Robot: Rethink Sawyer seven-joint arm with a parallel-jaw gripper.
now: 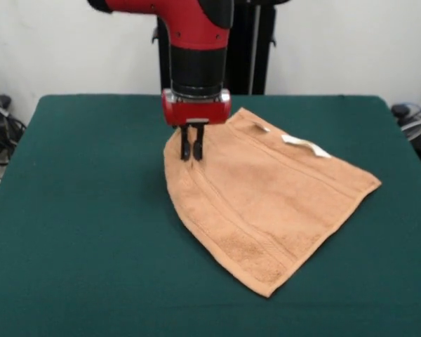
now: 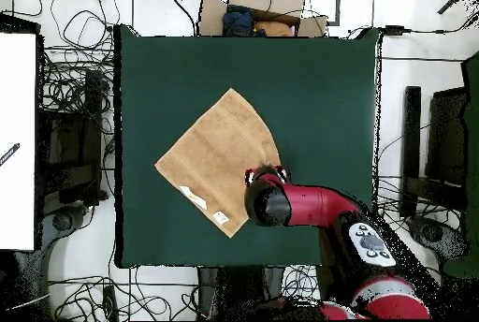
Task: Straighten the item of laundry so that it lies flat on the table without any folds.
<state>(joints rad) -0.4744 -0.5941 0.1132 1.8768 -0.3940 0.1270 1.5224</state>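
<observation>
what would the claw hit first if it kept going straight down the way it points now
The peach-orange terry towel. The claw points straight down at the towel's rounded corner, its fingers close together; their tips look at or just above the cloth, though contact is unclear. The dark green felt table lies beneath.

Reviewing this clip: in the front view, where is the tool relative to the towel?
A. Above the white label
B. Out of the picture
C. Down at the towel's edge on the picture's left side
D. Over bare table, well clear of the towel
C: the tool comes down at the left part of the towel, away from the white label further right.
</observation>
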